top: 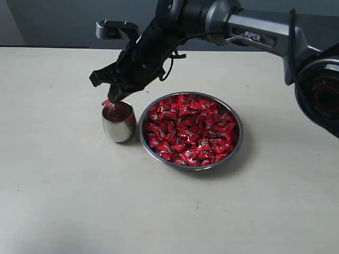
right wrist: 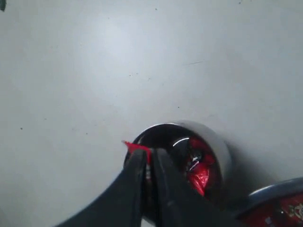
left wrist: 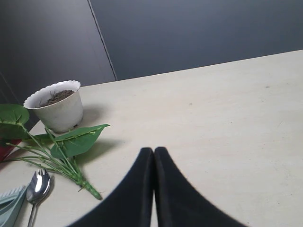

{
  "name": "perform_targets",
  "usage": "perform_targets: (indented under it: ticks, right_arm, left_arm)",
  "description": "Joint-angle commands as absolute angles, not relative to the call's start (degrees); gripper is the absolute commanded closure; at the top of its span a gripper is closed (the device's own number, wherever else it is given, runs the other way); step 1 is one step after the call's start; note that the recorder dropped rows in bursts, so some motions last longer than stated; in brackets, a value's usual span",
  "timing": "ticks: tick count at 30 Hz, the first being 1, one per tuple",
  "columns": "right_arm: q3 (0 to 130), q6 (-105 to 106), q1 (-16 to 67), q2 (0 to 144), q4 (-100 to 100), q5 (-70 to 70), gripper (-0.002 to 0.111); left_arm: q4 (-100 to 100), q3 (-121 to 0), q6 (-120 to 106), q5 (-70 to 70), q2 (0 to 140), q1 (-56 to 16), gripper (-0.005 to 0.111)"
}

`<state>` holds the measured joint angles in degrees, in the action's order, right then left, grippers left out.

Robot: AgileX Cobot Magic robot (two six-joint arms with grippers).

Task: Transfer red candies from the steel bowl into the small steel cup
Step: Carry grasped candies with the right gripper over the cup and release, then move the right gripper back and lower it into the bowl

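Directly above the small steel cup [top: 118, 131] hangs the right gripper [top: 110, 100], its arm reaching in from the right of the exterior view and passing over the far rim of the steel bowl [top: 239, 132]. Its black jaws are drawn almost together and pinch a single red candy [right wrist: 136, 147] at their tips. In the right wrist view the crinkled wrapper pokes out to one side of the fingers [right wrist: 135, 165], level with the near edge of the cup's mouth. The cup stands upright on the pale table [top: 63, 185], just beside the bowl on its left in the exterior view; whether the two steel walls touch cannot be told. A few wrapped sweets [right wrist: 199, 174] lie inside the cup, red against its dark, shiny interior. The bowl is covered from rim to rim with red candies [top: 190, 129], their wrappers flecked with small dark and white marks. The left gripper [left wrist: 154, 152] appears only in its own wrist view — jaws pressed flat together with nothing between them, over bare tabletop. Beyond it sit a white pot [left wrist: 59, 111] of soil, a leafy green sprig [left wrist: 75, 139] lying on the table, and a steel spoon [left wrist: 38, 184].
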<state>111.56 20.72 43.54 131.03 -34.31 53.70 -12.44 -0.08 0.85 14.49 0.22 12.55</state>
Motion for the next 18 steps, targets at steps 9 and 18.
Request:
perform_targets:
  ticks: [9, 18]
  right_arm:
    - [112.4, 16.8, 42.5, 128.1, -16.5, 61.1, 0.069]
    - [112.2, 14.5, 34.3, 127.0, -15.5, 70.0, 0.069]
  left_arm:
    - [-12.7, 0.0, 1.1, 13.7, 0.0, 12.4, 0.106]
    - [-12.7, 0.0, 1.1, 13.7, 0.0, 12.4, 0.106]
